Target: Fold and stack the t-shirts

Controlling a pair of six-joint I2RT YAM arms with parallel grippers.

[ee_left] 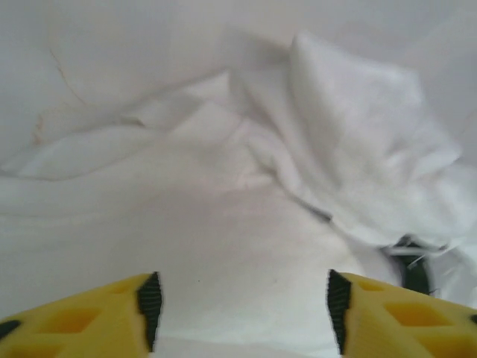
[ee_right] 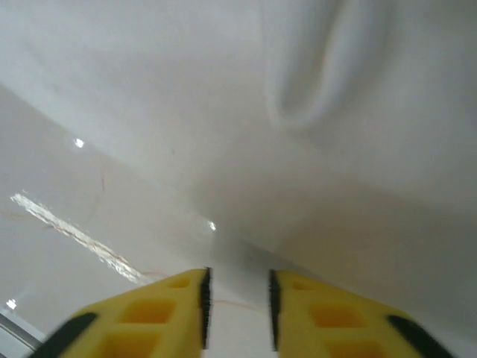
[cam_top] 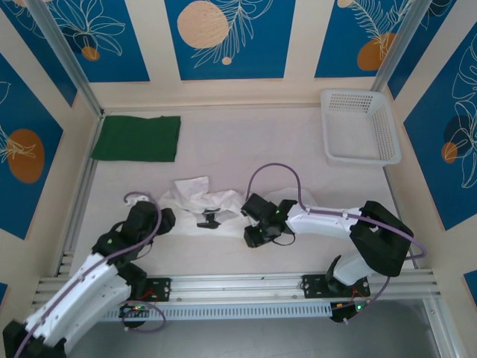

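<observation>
The white t-shirt (cam_top: 195, 200) lies crumpled in the middle of the table, with a black printed mark (cam_top: 209, 220) showing near its front. The dark green t-shirt (cam_top: 136, 138) lies folded flat at the back left. My left gripper (cam_top: 167, 219) is at the white shirt's left edge. In the left wrist view its jaws (ee_left: 242, 309) stand wide apart over the white cloth (ee_left: 246, 194), gripping nothing. My right gripper (cam_top: 244, 215) is at the shirt's front edge, right of its middle. Its jaws (ee_right: 237, 309) are a little apart above bare table, just short of the cloth's edge (ee_right: 335, 112).
A white plastic mesh basket (cam_top: 360, 127) stands at the back right corner. Painted walls close in the table on three sides. An aluminium rail (cam_top: 238, 287) runs along the near edge by the arm bases.
</observation>
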